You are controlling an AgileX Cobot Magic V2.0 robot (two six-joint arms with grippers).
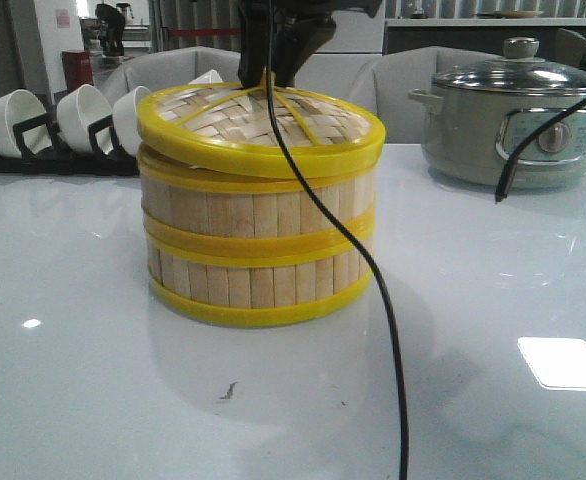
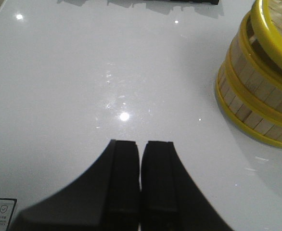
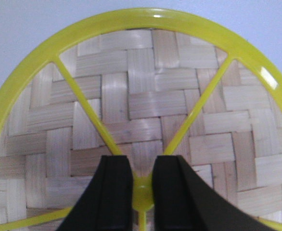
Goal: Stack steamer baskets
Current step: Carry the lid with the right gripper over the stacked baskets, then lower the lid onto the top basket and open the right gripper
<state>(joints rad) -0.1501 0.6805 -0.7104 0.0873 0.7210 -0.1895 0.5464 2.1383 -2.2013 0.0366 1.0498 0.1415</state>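
Two steamer baskets are stacked in the middle of the white table, the upper basket (image 1: 258, 212) on the lower basket (image 1: 258, 282). The woven yellow-rimmed lid (image 1: 263, 125) lies on top, slightly tilted. My right gripper (image 1: 276, 62) comes down from above, and in the right wrist view it (image 3: 142, 161) is shut on the lid's yellow centre knob (image 3: 142, 195), one finger on each side. My left gripper (image 2: 141, 144) is shut and empty over bare table, well apart from the stack (image 2: 256, 96). The lid's rim (image 2: 275, 33) shows at the edge of that view.
A grey-green electric pot (image 1: 513, 120) with a glass lid stands at the back right. White bowls (image 1: 53, 118) sit in a black rack at the back left. A black cable (image 1: 373, 270) hangs in front of the stack.
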